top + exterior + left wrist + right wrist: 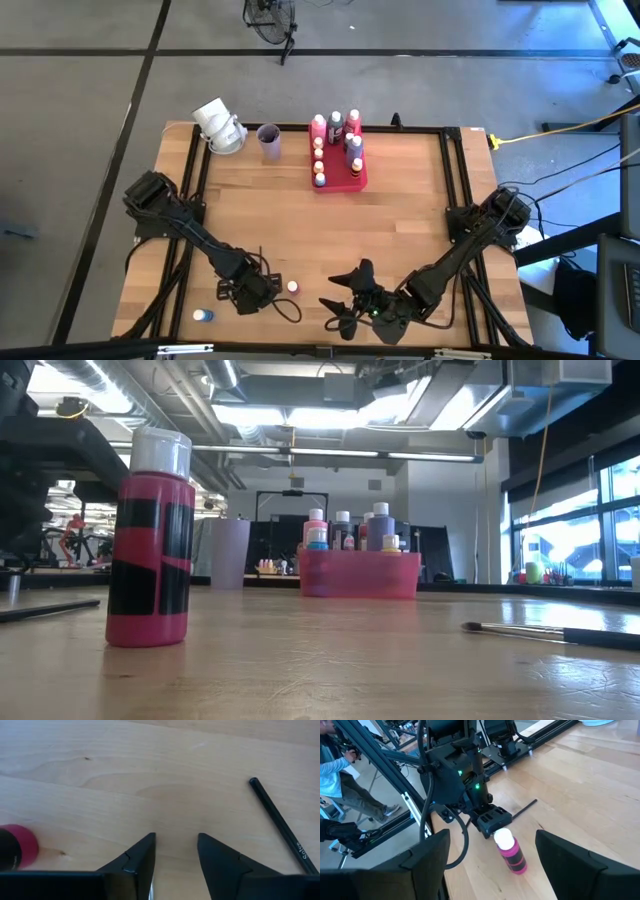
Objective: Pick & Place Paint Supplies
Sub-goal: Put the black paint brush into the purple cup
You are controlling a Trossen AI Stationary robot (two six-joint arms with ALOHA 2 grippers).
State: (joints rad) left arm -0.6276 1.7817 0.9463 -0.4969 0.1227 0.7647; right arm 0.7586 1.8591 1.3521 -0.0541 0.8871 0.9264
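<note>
- High view: left gripper (268, 290) low over the near table edge, just beside a pink bottle (292, 287) with a white cap. A blue bottle (204, 316) is near the front left corner. Right gripper (345, 300) near front centre, fingers spread wide, empty. Pink-red tray (338, 183) at the far side holds more bottles; lilac cup (269, 142) stands left of it.
- Low view: pink bottle (151, 540) upright on the wooden table (330, 660). One paintbrush (555, 632) lies flat at right, another (48, 609) at left.
- Left wrist view: fingers (135, 865) part-open with bare wood between, gripping nothing. Pink bottle (17, 847) off to one side; a dark brush handle (281, 825) on the other.
- Right wrist view: fingers (430, 857) wide apart, empty. Pink bottle (510, 851) stands touching or just beside the left gripper (492, 822).
</note>
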